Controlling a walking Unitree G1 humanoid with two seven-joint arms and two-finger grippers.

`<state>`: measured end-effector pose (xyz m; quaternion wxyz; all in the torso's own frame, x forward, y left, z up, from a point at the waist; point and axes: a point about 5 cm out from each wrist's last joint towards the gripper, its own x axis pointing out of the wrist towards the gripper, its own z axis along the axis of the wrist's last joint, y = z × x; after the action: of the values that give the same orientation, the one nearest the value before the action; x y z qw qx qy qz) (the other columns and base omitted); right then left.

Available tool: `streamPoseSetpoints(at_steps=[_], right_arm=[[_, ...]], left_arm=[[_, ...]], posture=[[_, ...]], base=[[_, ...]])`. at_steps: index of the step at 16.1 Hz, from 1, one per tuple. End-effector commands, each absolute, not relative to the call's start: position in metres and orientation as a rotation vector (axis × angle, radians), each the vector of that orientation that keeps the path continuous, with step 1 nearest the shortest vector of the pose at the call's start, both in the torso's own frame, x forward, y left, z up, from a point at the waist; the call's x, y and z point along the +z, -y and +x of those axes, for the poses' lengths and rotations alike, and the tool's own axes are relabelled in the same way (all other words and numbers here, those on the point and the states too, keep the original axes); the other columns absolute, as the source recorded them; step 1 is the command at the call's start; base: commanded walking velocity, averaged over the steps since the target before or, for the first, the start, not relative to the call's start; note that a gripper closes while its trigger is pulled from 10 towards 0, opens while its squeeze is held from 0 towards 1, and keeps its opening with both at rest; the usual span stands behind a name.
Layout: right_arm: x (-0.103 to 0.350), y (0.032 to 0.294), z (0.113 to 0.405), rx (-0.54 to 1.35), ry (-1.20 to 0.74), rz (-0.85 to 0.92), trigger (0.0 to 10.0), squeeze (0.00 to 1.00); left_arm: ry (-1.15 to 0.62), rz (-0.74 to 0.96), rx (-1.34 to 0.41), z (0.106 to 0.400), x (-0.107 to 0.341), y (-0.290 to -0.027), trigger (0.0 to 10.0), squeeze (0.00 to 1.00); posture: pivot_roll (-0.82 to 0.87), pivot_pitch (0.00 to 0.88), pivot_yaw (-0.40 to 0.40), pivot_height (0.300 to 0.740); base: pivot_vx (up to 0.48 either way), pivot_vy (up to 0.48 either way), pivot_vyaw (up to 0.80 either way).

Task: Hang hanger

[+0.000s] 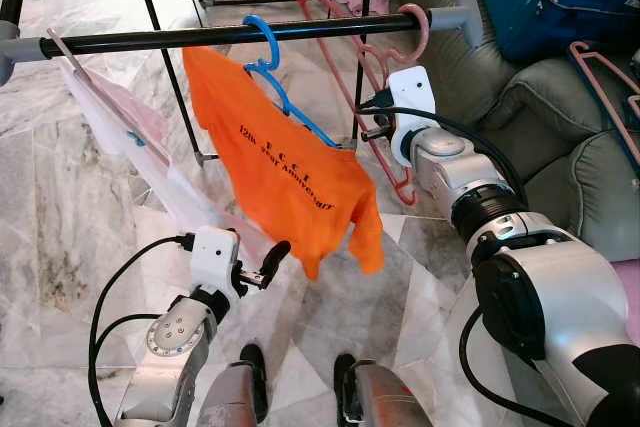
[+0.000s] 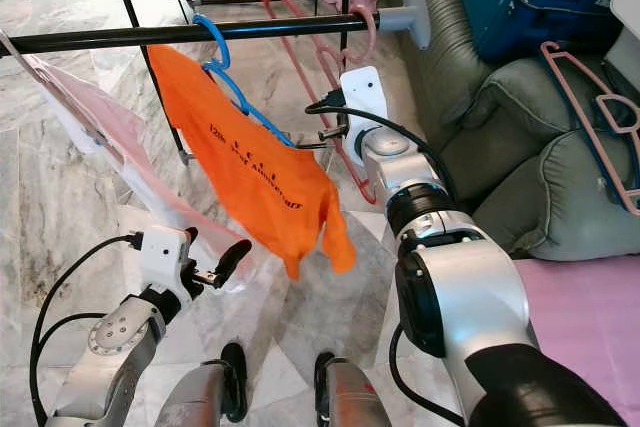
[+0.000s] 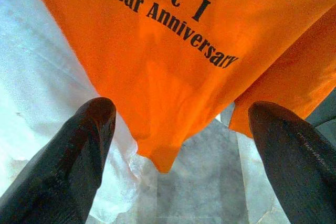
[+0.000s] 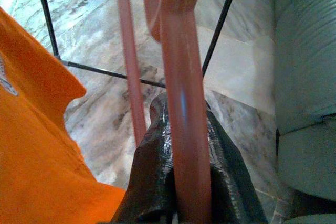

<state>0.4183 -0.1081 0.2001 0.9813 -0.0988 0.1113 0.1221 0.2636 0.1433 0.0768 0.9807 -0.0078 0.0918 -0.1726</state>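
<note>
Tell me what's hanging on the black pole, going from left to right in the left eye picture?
White garment → orange shirt on its blue hanger → pink hanger, gripped by the right gripper.

Orange shirt on blue hanger blocks rail at 12; white garment crowds 10; open floor at 9; sofa walls off 3.
</note>
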Motion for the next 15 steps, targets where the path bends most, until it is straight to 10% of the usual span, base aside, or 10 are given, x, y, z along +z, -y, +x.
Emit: streamPoseSetpoints(at_steps=[1, 7, 8, 15], right_arm=[[0.193, 0.109, 0.417, 0.227, -0.271, -0.185, 10.0, 0.00], [0.200, 0.099, 0.418, 0.249, -0.265, -0.177, 10.0, 0.00], [0.200, 0.098, 0.418, 0.250, -0.266, -0.176, 10.0, 1.00], [0.200, 0.105, 0.418, 0.236, -0.236, -0.147, 10.0, 1.00]], left_arm=[[-0.210, -0.023, -0.339, 0.259, 0.073, -0.144, 10.0, 0.00], [-0.219, -0.041, -0.323, 0.260, 0.072, -0.144, 10.0, 0.00], [-0.220, -0.041, -0.322, 0.260, 0.072, -0.144, 10.0, 0.00], [-0.224, -0.038, -0.325, 0.262, 0.072, -0.144, 10.0, 0.00]], posture=[[0.06, 0.330, -0.051, 0.740], [0.07, 0.325, -0.055, 0.740], [0.07, 0.323, -0.058, 0.740], [0.07, 0.312, -0.054, 0.740]], base=[[0.000, 0.000, 0.00], [0.000, 0.000, 0.00], [0.000, 0.000, 0.00], [0.000, 0.000, 0.00]])
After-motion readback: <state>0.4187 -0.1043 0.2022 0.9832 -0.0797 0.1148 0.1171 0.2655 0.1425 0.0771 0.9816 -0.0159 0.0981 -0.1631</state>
